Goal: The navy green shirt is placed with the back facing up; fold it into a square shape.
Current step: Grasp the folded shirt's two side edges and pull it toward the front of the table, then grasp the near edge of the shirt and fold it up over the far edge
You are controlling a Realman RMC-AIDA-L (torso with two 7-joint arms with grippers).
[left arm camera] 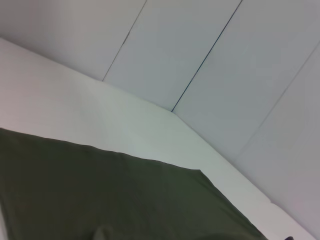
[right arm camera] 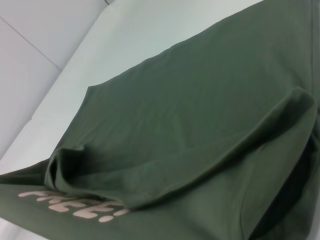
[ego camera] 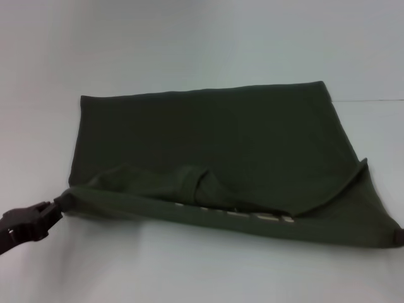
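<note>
Head view, item one: the navy green shirt (ego camera: pixel 214 139) — a large dark olive garment spread across the white table (ego camera: pixel 189 38), plain back uppermost over most of its area. Near edge is lifted and rolled toward the far side, so a strip of the front shows beneath with pale cream lettering (ego camera: pixel 237 214); the right wrist view reads part of it as "FREE!" (right arm camera: pixel 75 207). A loose bunched fold, likely a sleeve or the collar region, sits near the middle of the raised edge (ego camera: pixel 196 180).

Handling, as judged: soft, limp cloth, light, not fragile — it sags between supports, drapes and wrinkles freely, and will not hold a crease unless laid flat. Grip is best taken at corners or along a hem, pinching through both layers so the lower one does not trail behind. The surface looks matte rather than slippery.

Left gripper (ego camera: pixel 53 208): low at the near left, its dark fingers closed narrowly on the shirt's near-left corner, cloth pulled taut from it.

Right gripper: barely visible at the near-right edge of the head view, by the shirt's raised right corner; whether it pinches the cloth cannot be told.

Surround: pale wall panels (left arm camera: pixel 210 55) behind the table.
</note>
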